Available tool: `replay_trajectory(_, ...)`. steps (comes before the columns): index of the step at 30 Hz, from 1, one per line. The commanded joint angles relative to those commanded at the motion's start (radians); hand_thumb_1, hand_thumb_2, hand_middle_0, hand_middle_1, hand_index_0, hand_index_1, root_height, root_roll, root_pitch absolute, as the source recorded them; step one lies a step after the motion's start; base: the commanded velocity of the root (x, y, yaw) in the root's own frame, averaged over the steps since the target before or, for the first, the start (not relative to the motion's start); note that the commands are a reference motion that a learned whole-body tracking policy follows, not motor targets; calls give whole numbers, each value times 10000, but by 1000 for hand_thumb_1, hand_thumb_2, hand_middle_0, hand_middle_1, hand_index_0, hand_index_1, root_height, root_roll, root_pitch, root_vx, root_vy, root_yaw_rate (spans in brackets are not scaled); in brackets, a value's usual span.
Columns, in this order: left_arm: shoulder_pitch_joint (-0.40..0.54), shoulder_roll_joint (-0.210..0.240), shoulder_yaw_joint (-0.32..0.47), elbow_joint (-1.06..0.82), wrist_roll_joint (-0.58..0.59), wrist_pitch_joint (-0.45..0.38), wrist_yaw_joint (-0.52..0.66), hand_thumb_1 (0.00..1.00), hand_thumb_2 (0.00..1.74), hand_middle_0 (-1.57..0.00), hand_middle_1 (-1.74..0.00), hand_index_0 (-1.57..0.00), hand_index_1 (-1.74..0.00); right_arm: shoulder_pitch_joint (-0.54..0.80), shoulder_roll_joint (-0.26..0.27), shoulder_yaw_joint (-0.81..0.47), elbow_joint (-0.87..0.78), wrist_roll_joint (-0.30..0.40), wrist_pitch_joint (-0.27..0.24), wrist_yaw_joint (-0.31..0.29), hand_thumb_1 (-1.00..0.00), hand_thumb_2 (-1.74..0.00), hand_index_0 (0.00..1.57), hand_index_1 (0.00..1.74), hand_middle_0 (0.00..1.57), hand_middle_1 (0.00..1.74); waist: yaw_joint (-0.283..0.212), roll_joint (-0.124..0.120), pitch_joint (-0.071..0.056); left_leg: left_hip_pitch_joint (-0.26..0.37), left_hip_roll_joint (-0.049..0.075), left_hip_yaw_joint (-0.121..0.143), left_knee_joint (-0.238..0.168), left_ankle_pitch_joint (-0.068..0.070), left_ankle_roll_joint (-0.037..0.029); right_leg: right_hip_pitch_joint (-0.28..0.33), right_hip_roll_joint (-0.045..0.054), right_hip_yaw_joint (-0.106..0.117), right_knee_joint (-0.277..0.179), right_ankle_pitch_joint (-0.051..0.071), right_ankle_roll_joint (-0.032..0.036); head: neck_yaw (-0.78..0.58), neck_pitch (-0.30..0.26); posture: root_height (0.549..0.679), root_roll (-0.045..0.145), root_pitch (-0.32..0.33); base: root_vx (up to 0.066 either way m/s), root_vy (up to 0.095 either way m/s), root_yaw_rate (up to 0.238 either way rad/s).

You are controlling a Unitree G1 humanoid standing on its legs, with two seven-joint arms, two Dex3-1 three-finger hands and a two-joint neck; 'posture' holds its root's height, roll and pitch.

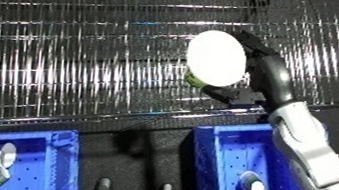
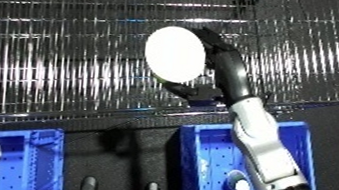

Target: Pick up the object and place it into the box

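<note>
My right robot hand (image 1: 255, 71) curled around the white-lidded cup (image 1: 215, 57); it looked light, rigid, probably slippery; sidewall grip suited.

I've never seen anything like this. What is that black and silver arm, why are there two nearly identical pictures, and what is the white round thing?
Both pictures come from one stereo camera on a humanoid robot's head, looking down: its left and right eyes, so they nearly match. The arm is the robot's right one; its black robot hand is curled round a white round object with a green part showing behind it, held above a shiny wire rack. Below stand blue bins: one on the right beneath the forearm, one on the left holding small white and green items. Two fingers of the left robot hand are visible at the bottom edge.
</note>
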Motion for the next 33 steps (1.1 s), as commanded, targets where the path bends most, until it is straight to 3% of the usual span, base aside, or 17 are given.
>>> replay_trajectory(6, -11, -35, -25, 36, 4, -14, 5, 0, 0, 0, 0, 0, 0, 37, 106, 22, 56, 159, -47, 380, -1000, -1740, 1570, 1740, 1570, 1740, 4, -15, 0, 81, 21, -29, -115, 78, -33, 97, 2, -9, -128, 45, 7, 13, 23, 630, 75, 133, -20, -9, 1)
replay_trajectory(15, 50, -68, 145, 116, 16, -112, 32, 0, 0, 0, 0, 0, 0, 454, 56, -176, -516, 402, -367, 484, -1000, -1740, 1570, 1740, 1570, 1740, -111, -114, 0, 384, 106, -27, -441, 175, -79, 357, 13, 10, -418, 92, 42, -183, 295, 634, 76, 128, -28, -3, -22)
replay_trajectory(20, 101, -85, 401, 178, 10, -64, 147, 0, 0, 0, 0, 0, 0, 1192, -84, -791, -1654, 133, -765, -123, -1000, -1740, 1570, 1740, 1570, 1740, -349, -256, 0, 496, 159, 25, -475, 135, -75, 448, 90, 79, -525, 119, 82, -545, 456, 635, 74, 127, -36, 2, -90)
replay_trajectory(28, 376, -218, 963, 309, -16, -196, 342, 0, 0, 0, 0, 0, 0, 3267, -279, -2137, -4151, -1060, -996, -1818, -1000, -1740, 1570, 1740, 1570, 1740, -941, -526, 0, 666, 335, 209, -550, 87, -68, 541, 297, 315, -820, 255, 166, -1234, 795, 638, 70, 130, -49, 7, -157)
replay_trajectory(33, 465, -312, 1339, 486, -80, -308, 445, 0, 0, 0, 0, 0, 0, 4758, -115, -2761, -5032, -864, -1178, -2317, -1000, -1740, 1570, 1740, 1570, 1740, -1336, -704, 0, 800, 451, 377, -614, 48, -81, 632, 458, 469, -1003, 297, 199, -1738, 951, 639, 67, 131, -45, 8, -188)
